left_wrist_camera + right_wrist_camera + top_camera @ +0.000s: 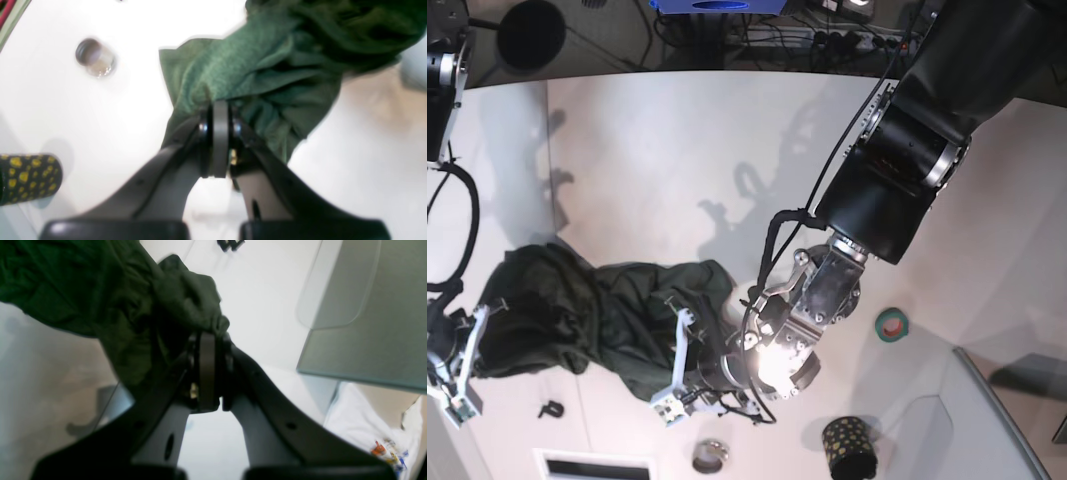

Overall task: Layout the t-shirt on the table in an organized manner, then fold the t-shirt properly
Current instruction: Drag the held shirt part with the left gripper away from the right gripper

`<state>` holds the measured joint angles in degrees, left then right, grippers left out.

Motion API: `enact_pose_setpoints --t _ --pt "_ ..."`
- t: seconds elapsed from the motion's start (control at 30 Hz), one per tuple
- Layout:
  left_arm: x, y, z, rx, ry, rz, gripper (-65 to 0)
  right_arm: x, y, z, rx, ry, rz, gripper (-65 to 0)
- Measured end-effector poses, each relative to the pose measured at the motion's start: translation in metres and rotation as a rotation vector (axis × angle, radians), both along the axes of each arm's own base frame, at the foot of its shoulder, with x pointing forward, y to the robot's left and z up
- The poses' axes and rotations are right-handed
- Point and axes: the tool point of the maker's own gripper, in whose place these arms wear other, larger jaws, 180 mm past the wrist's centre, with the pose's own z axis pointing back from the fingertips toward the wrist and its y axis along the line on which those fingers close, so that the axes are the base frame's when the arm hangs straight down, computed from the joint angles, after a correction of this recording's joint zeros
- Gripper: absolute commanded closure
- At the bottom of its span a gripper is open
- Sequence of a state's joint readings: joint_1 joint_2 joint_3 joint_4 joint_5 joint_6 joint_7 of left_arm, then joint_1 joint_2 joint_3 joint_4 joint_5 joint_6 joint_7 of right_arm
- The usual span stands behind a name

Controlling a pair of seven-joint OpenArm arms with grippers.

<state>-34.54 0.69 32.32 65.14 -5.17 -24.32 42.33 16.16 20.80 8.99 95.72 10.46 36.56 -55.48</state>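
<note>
Both pinching now: the left gripper [220, 115] is clamped on a bunched fold of the large dark green soft-fabric t-shirt [267, 66] spilling ahead of it, the right gripper [208, 340] pressed onto another crumpled edge, garment slung between them over the smooth white table [657, 150].

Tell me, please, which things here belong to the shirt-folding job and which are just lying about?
Job: t-shirt, table, left gripper and right gripper, both shut on the shirt.
Lying about: dotted black cup, tape roll, small clear jar, grey bin.
</note>
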Motion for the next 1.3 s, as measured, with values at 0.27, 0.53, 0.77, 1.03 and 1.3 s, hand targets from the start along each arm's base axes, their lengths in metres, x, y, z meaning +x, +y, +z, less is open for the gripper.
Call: enact_pose_setpoints --t 0.27,0.53,0.77,1.03,1.3 --pt "-0.067 0.077 -0.037 0.144 0.034 0.010 0.0 -0.035 0.008 -0.014 -0.010 0.051 -0.028 -0.2" --pt "-0.146 0.110 -0.067 0.184 0.103 -0.051 0.0 -0.089 0.007 -0.073 0.108 0.184 -0.125 -0.2" --pt "-0.174 0.150 -0.096 0.286 0.187 -0.036 0.0 -0.112 0.006 -0.093 0.139 0.236 -0.167 -0.2" --pt "-0.175 0.154 -0.095 0.293 0.191 -0.036 0.0 -0.112 0.023 -0.099 0.191 0.240 -0.167 -0.2" --pt "-0.169 0.158 -0.083 0.403 0.063 -0.064 -12.2 -0.112 0.024 -0.099 0.193 0.239 -0.167 -0.2"
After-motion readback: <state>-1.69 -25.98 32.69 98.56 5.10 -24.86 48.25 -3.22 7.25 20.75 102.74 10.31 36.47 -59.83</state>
